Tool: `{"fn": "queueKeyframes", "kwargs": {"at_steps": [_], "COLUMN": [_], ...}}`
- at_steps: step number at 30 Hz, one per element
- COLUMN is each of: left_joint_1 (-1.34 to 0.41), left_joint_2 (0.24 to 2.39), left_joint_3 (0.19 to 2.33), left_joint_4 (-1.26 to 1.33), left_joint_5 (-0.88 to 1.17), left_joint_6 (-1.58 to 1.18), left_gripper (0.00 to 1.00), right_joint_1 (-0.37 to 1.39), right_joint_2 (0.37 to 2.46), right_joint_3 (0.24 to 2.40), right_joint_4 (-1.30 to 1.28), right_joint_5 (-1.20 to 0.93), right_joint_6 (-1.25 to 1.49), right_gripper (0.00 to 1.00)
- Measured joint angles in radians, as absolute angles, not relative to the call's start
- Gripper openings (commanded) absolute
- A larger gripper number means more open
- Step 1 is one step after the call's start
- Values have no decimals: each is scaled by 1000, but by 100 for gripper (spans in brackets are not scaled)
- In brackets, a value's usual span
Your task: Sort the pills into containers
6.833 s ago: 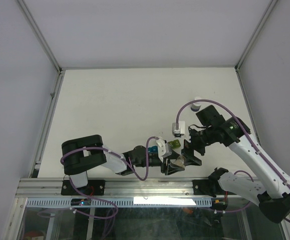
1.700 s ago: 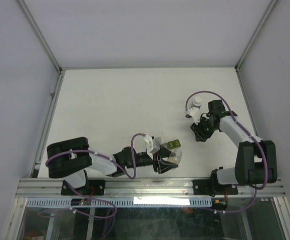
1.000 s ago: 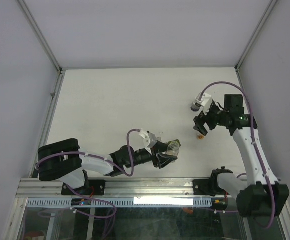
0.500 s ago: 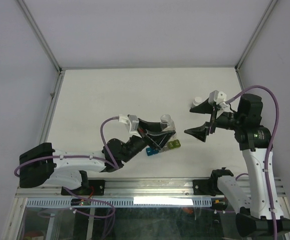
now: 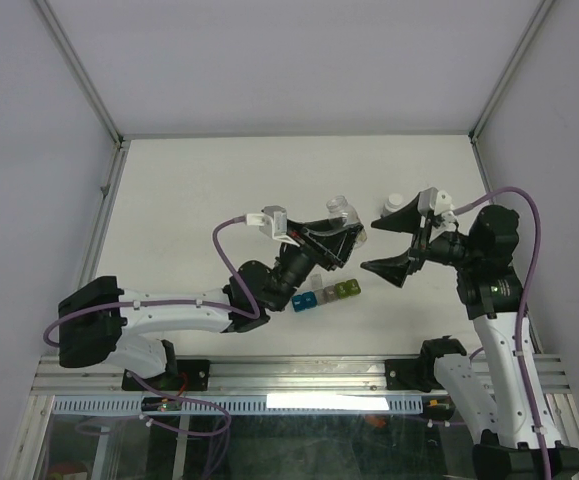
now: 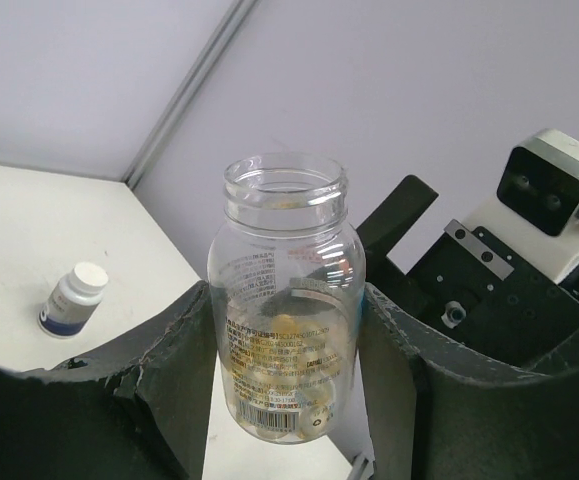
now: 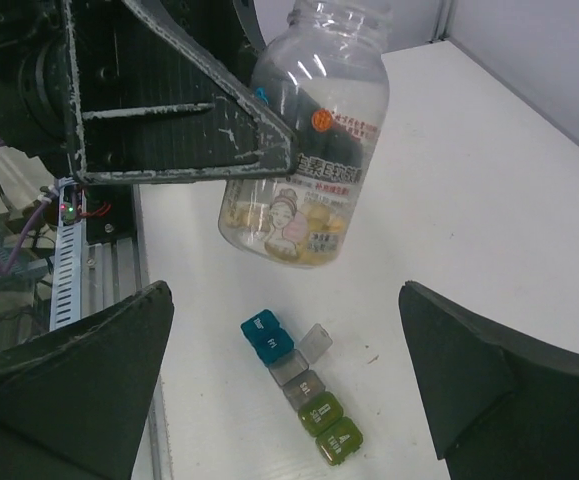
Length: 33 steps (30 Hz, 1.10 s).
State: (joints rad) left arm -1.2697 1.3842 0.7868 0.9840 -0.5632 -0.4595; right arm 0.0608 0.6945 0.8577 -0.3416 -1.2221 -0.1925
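From above, the left arm stretches diagonally across the worktop, its left tool pinching an open pill bottle. The right arm stands bent, with the right tool spread wide.

Left wrist: the bottle stands upright between the fingers.

Right wrist: the containers lie on the worktop near the bottle.

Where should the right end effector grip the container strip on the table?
Probably best from straight above, closing on the two long sides of the container strip toward its green end, clear of the open lid. It lies flat, long and narrow, so the open right end effector should span it.
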Motion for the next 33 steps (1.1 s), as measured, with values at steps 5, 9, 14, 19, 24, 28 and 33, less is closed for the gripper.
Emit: {"fn": "queueKeyframes", "kwargs": {"at_steps": [5,9,14,19,24,28,33], "left_joint_1": [-1291,-1301,-1315,-1322,-1321,-1322,-1324], "left_joint_2": [1468,1512,1555,1581,1593,1593,1567], "left_joint_3": [862,900,948,981,994,994,950], "left_joint_4": [964,957,959,967,976,976,996], "left_joint_5": [-654,-690,-715,-732,-742,-741,-728], "left_joint_6": [-460,-460,-460,-459,-456,-453,-426], "left_gripper": [0,0,0,0,28,57,76], "right_joint_1": [97,110,119,125,130,130,130], "right_joint_2": [695,699,701,701,693,690,686], "right_joint_3": [769,722,681,656,656,656,656], "right_joint_4": [-137,-7,128,182,185,178,176], "right_joint_5": [-1179,-1117,-1060,-1034,-1029,-1028,-1029], "right_joint_6": [-62,22,96,138,163,157,148], "right_gripper": [97,92,78,53,18,10,7]}}
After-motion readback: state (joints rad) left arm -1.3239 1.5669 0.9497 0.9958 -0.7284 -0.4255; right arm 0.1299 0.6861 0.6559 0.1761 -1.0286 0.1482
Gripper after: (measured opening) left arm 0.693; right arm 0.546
